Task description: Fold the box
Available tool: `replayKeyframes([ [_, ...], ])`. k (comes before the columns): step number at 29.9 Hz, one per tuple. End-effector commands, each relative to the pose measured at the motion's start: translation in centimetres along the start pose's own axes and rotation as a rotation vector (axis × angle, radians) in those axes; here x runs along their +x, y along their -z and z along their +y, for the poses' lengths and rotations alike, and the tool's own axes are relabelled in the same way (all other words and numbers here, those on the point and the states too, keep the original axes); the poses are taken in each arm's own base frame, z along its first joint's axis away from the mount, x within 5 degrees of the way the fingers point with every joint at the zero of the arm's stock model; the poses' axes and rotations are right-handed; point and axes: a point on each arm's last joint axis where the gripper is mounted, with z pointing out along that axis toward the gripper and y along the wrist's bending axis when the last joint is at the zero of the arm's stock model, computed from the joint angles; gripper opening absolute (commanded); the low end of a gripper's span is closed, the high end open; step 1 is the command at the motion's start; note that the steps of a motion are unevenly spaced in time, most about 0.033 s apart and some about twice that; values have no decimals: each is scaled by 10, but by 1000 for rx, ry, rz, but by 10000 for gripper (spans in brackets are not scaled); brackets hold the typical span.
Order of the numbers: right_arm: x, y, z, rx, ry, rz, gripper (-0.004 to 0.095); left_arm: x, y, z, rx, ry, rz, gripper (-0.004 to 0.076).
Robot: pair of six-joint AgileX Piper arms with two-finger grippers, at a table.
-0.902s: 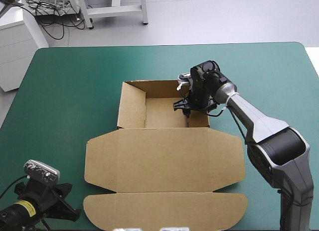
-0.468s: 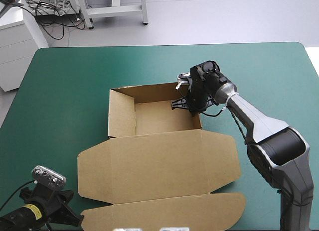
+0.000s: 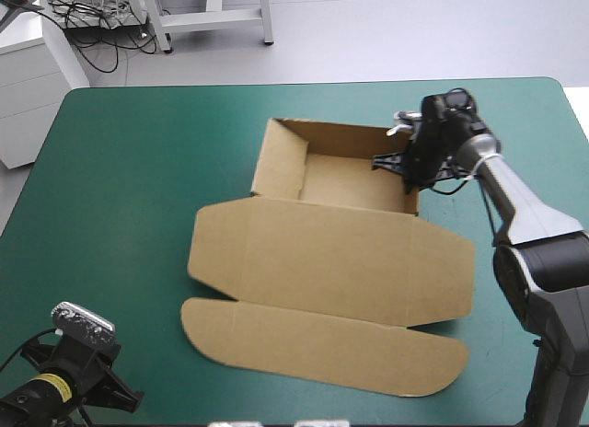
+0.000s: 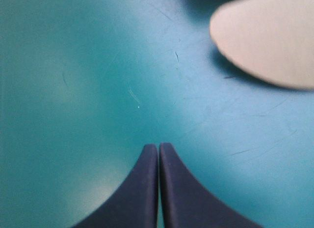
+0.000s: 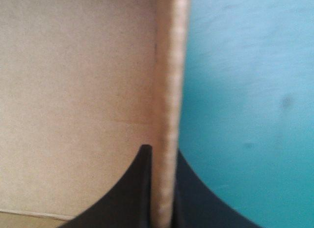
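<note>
The brown box (image 3: 331,261) lies as an open tray with its lid flat toward the near edge, and the whole sheet sits turned on the teal-green cover. My right gripper (image 3: 409,172) is shut on the tray's right wall. In the right wrist view that wall's edge (image 5: 169,90) runs straight out from between the right gripper's (image 5: 164,152) black fingers, with the tray's inside (image 5: 73,90) to one side. My left gripper (image 4: 158,147) is shut and empty, low over the cover at the near left corner (image 3: 115,390). The lid's rounded flap (image 4: 267,41) lies ahead of it.
Bare teal-green cover (image 3: 129,188) lies left of the box and beyond its far wall. The table's right edge (image 3: 575,123) is close to the right arm. The lid's front flap (image 3: 322,349) reaches near the front edge.
My right gripper has swung right and farther back with the tray's right wall in it. The box slid right and turned with it. The left arm has barely shifted.
</note>
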Motion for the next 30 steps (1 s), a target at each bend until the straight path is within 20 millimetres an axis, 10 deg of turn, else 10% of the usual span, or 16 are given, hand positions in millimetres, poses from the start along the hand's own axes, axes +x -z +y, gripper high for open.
replayKeyframes([
  [1, -6, 67, -58, 11, -86, -148, -15, -10, 5, 1, 2, 1, -64, -10],
  [6, -2, 100, -160, 91, -304, -224, -15, -9, 4, 1, 3, 1, -62, -10],
  [12, 16, 116, -237, 158, -500, -254, -14, -9, 4, 1, 3, 1, -62, -10],
  [21, 27, 123, -265, 341, -502, -238, 16, -9, 4, 1, 3, 1, -62, -10],
  [30, 30, 126, -272, 436, -449, -219, 304, -9, 4, 1, 3, 1, -62, -10],
])
